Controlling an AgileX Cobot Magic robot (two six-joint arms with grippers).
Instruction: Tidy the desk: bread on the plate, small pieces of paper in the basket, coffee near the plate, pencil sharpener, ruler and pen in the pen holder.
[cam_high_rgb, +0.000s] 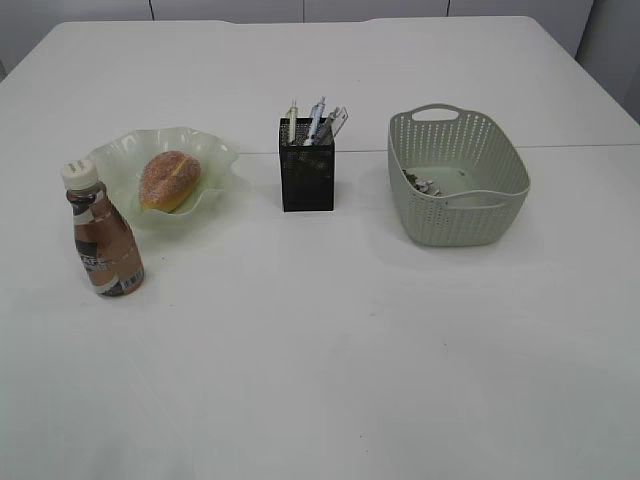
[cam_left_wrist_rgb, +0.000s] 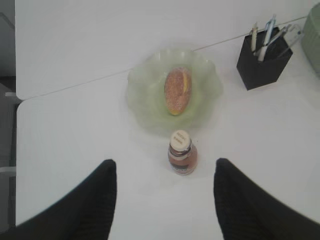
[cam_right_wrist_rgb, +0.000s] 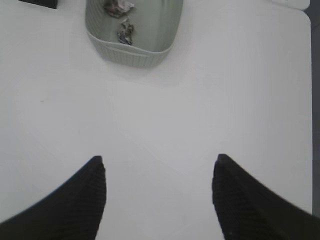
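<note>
The bread (cam_high_rgb: 170, 180) (cam_left_wrist_rgb: 177, 91) lies in the pale green plate (cam_high_rgb: 118, 158) (cam_left_wrist_rgb: 142, 89) at the left of the desk (cam_high_rgb: 330, 340). Just in front of the plate stands the coffee (cam_high_rgb: 104, 232) (cam_left_wrist_rgb: 182, 154), upright. The black pen holder (cam_high_rgb: 307, 178) (cam_left_wrist_rgb: 262, 65) holds pens (cam_high_rgb: 316, 120) and other items; I cannot make out the ruler or the pencil sharpener. Small pieces of paper (cam_high_rgb: 423, 184) (cam_right_wrist_rgb: 119, 7) lie in the basket (cam_high_rgb: 462, 212) (cam_right_wrist_rgb: 131, 50). My left gripper (cam_left_wrist_rgb: 164, 166) hangs open above the desk, short of the coffee. My right gripper (cam_right_wrist_rgb: 159, 164) is open over bare desk, short of the basket.
A seam (cam_high_rgb: 560, 146) runs across the desk behind the objects. The desk's left edge (cam_left_wrist_rgb: 16, 165) and right edge (cam_right_wrist_rgb: 310, 125) show in the wrist views. Neither arm appears in the exterior view.
</note>
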